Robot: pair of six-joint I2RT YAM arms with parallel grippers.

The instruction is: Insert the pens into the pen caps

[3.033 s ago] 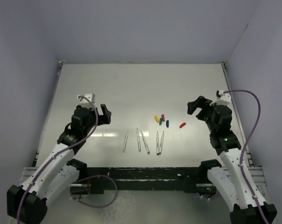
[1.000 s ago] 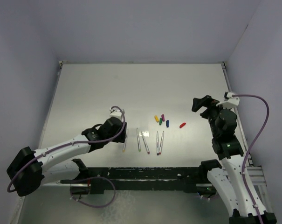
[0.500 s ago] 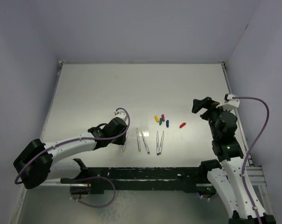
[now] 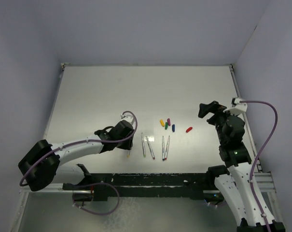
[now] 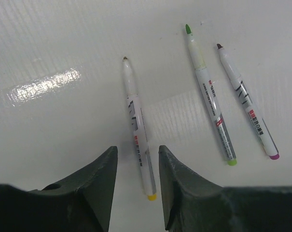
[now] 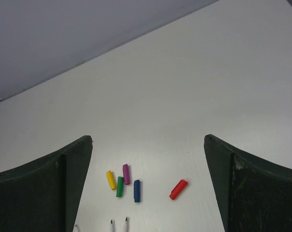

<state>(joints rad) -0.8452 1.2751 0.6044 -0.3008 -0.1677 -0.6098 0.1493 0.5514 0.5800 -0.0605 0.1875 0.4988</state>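
Five whitish pens lie in a row near the table's front edge. My left gripper [image 5: 137, 150] [image 4: 127, 143] is low over the leftmost, yellow-ended pen [image 5: 137, 128] [image 4: 129, 153]. Its jaws stand on either side of that pen's rear end, a thin gap each side, so it is open and not gripping. To the right lie the green pen [image 5: 211, 101] and the magenta pen [image 5: 247, 104]. The pen caps lie beyond: yellow [image 6: 110, 180], green [image 6: 120, 186], magenta [image 6: 126, 174], blue [image 6: 136, 190], and red [image 6: 178, 189] set apart. My right gripper [image 6: 148, 138] [image 4: 208, 108] is held wide open off to the right of them, holding nothing.
Two more pens [image 4: 165, 147] lie side by side right of the magenta one. The white table [image 4: 136, 92] is walled by grey panels at the back and sides. A black rail [image 4: 150, 179] runs along the near edge.
My left gripper has crept a little further right and down onto the leftmost pen, its jaws narrower than a second ago. The right arm has stayed still.
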